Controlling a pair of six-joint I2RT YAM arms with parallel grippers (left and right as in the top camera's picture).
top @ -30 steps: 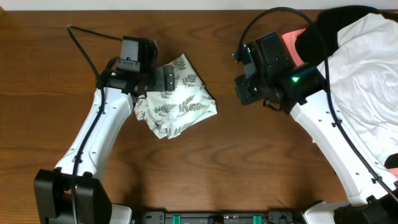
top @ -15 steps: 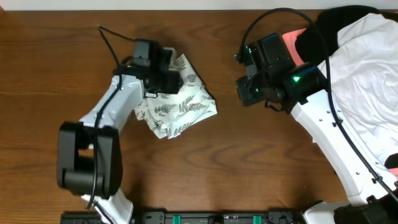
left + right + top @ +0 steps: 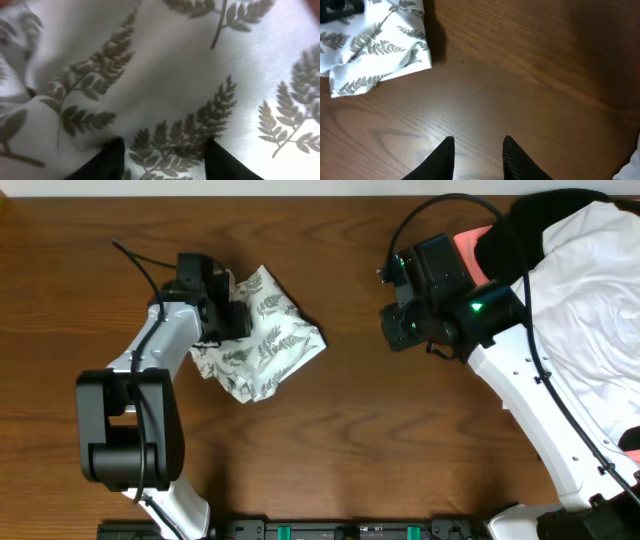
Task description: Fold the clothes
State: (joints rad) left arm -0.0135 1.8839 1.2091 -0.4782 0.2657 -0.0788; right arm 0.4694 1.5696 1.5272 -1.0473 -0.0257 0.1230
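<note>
One garment (image 3: 268, 345) — white, fern-printed, thin and soft.

Location: upper left of centre in the overhead view, crumpled on the table (image 3: 400, 450) and partly doubled over itself. Its lower corner also shows at the upper left of the right wrist view.

Handling, as judged: light and limp, with no stiffness. It should sag from any single hold, and its layers are likely to slide over one another. It is not fragile. It is best taken at an outer edge or corner, with a second hold on the opposite side to spread it flat before folding.

Left gripper (image 3: 167, 161): at the garment's upper left edge, jaws half open and opening, with cloth under the fingertips but not clamped. How many layers lie under them cannot be told.

Right gripper (image 3: 478, 157): hovers over bare table, right of the garment and well apart from it, jaws slightly apart with nothing between.

Hidden or unclear: sleeves, collar and hems cannot be picked out in the bundle. The left wrist view is filled with blurred cloth, so no edge reads there. In the overhead view the left gripper covers the garment's upper left part. The pile (image 3: 590, 300) at the upper right — plain white, black and coral pieces — is cut off by the frame and partly hidden by the right arm.
</note>
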